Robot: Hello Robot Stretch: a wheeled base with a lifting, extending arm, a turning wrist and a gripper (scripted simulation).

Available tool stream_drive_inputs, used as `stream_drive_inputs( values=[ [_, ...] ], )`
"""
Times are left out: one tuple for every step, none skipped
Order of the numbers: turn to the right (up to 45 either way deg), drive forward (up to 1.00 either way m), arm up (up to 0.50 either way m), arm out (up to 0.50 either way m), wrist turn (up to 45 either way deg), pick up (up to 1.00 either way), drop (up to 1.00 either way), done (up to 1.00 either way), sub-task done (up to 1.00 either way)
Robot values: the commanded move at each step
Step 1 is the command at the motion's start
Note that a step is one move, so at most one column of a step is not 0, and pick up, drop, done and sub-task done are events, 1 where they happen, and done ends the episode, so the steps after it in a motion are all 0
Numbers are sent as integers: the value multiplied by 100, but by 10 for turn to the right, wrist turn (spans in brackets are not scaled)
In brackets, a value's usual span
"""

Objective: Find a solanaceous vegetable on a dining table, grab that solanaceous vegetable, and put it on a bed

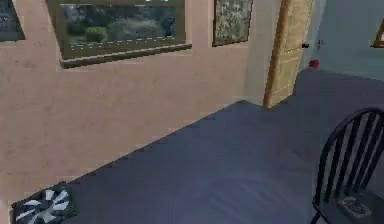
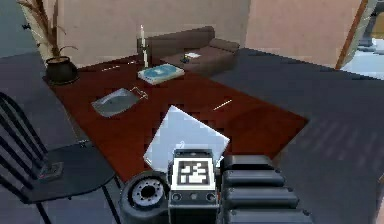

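A dark red-brown dining table (image 2: pixel 250 112) stretches across the arm side view. On it lie a white sheet (image 2: pixel 185 135), a grey tray-like item (image 2: pixel 115 100), a teal flat object (image 2: pixel 160 72) and a thin candle (image 2: pixel 142 38). None of the small shapes on it can be told as a vegetable. At the bottom edge stands the arm's dark bar with a white marked square (image 2: pixel 192 172). Left of it is the gripper's (image 2: pixel 147 197) round dark body. Its far end cannot be made out, so I cannot tell whether it holds anything.
A black spindle chair (image 2: pixel 40 150) stands at the table's left; it or another one is at the forward view's right (image 1: pixel 350 165). A potted plant (image 2: pixel 60 68) stands on the table's far left corner; a brown sofa (image 2: pixel 195 45) lies beyond the table. Ahead: pink wall, framed window (image 1: pixel 120 25), wooden door (image 1: pixel 290 50), floor fan (image 1: pixel 45 205), open dark floor.
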Motion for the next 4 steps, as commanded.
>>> stream_drive_inputs(
  values=[
    [0,95,0,0,0,0,0,0,0],
    [450,0,0,0,0,0,0,0,0],
    [0,100,0,0,0,0,0,0,0],
    [150,0,0,0,0,0,0,0,0]
  ],
)
